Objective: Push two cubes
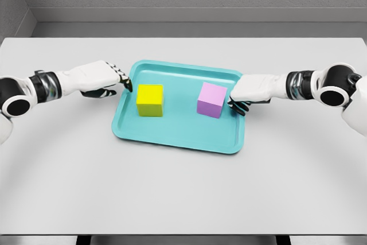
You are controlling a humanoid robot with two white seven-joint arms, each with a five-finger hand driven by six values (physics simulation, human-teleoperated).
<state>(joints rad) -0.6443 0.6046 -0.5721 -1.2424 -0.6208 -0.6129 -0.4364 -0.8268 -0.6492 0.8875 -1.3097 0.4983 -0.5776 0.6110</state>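
A yellow cube point(150, 100) and a pink cube point(211, 100) stand side by side on a teal tray point(178, 136) in the middle of the table. My left hand point(117, 81) hovers at the tray's left rim, fingers loosely extended toward the yellow cube, a small gap away from it. My right hand point(239, 103) reaches over the tray's right rim; its fingertips are close to the pink cube's right face, and contact cannot be told. Neither hand holds anything.
The tray lies on a wide light grey table point(183, 199). A grey wall runs behind the table's far edge.
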